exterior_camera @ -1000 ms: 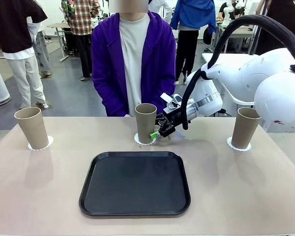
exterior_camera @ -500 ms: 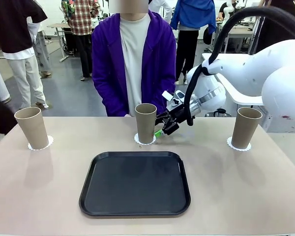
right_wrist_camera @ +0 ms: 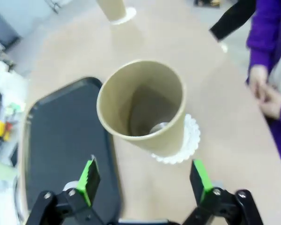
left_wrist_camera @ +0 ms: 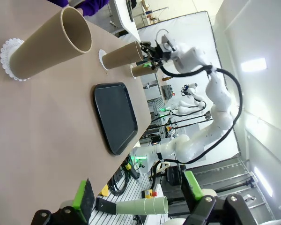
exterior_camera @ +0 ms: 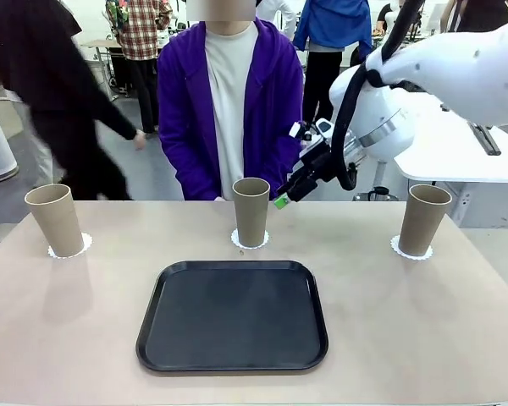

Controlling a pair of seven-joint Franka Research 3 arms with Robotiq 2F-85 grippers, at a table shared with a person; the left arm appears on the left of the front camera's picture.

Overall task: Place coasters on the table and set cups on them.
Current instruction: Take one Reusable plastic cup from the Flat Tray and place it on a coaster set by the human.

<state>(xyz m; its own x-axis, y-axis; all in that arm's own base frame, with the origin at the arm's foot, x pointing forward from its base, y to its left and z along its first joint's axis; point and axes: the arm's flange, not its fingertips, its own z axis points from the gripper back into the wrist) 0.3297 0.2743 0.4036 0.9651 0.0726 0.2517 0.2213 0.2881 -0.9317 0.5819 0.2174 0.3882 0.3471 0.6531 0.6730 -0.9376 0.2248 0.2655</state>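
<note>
A black square tray [exterior_camera: 232, 315] with rounded corners and a raised rim lies empty at the near middle. At the far edge stands a person in a purple hooded jacket [exterior_camera: 189, 110] over a white shirt [exterior_camera: 230, 93]. To the far left another person in dark clothing [exterior_camera: 59, 93] passes, blurred. Farther back stand a person in a plaid shirt [exterior_camera: 140, 30] and one in a blue top [exterior_camera: 332, 24]. A white table [exterior_camera: 457, 156] sits at far right. In the left wrist view, what seems a stack of pale green cups [left_wrist_camera: 143, 205] stands on the robot's slatted metal base.
</note>
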